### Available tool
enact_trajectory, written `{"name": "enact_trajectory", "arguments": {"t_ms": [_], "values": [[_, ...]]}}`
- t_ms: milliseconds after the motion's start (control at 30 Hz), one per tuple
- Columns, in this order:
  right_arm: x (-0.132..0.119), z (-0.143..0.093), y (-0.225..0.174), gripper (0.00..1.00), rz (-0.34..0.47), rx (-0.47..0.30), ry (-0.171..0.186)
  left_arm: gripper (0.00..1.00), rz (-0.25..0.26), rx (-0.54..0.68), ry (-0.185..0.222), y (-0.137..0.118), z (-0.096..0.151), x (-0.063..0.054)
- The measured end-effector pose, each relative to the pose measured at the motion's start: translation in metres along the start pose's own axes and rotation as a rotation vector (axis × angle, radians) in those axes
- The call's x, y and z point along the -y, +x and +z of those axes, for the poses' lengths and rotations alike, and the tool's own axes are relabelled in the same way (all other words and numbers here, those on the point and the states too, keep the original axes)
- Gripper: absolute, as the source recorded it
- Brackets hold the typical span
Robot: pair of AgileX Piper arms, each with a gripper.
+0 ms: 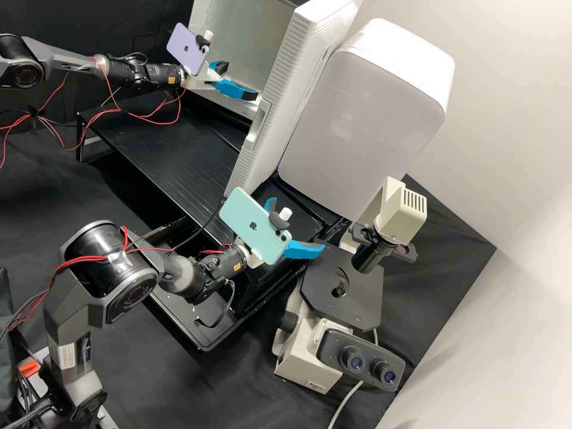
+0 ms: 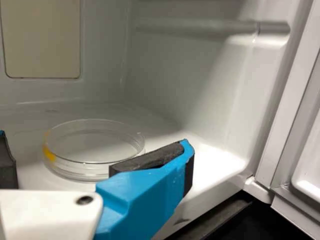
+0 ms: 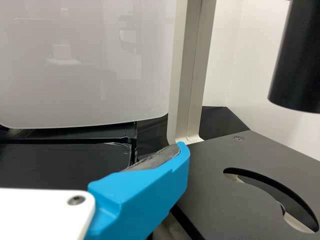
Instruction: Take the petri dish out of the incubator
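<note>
Left gripper (image 1: 238, 83) open around the petri dish (image 2: 92, 145) inside the incubator (image 2: 200, 100); right gripper (image 1: 305, 246) by the microscope (image 1: 342, 304).
I see the clear dish, with a yellow mark on its rim, lying flat on the white incubator floor at the far side of the bench, door open. The left gripper's blue fingers (image 2: 150, 185) stand wide apart with the dish between them; contact unclear. The right gripper sits nearer, just over the edge of the black microscope stage (image 3: 240, 170); open or closed, I can't tell.
</note>
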Motion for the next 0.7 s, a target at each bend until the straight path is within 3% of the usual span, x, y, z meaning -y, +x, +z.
{"name": "enact_trajectory", "arguments": {"t_ms": [133, 333, 600, 700], "values": [[0.000, 0.000, 0.000, 1.00, 0.000, 0.000, 0.000, 1.00, -0.004, -0.009, 0.043, 0.004, 0.000, 0.002], [0.000, 0.000, 0.000, 1.00, 0.000, 0.000, 0.000, 1.00, -0.015, -0.033, 0.052, 0.008, 0.002, 0.001], [0.000, 0.000, 0.000, 1.00, 0.000, 0.000, 0.000, 1.00, 0.008, -0.071, 0.078, 0.012, -0.001, -0.003], [0.000, 0.000, 0.000, 1.00, 0.000, 0.000, 0.000, 1.00, 0.002, -0.082, 0.071, 0.013, -0.002, -0.003]]}}
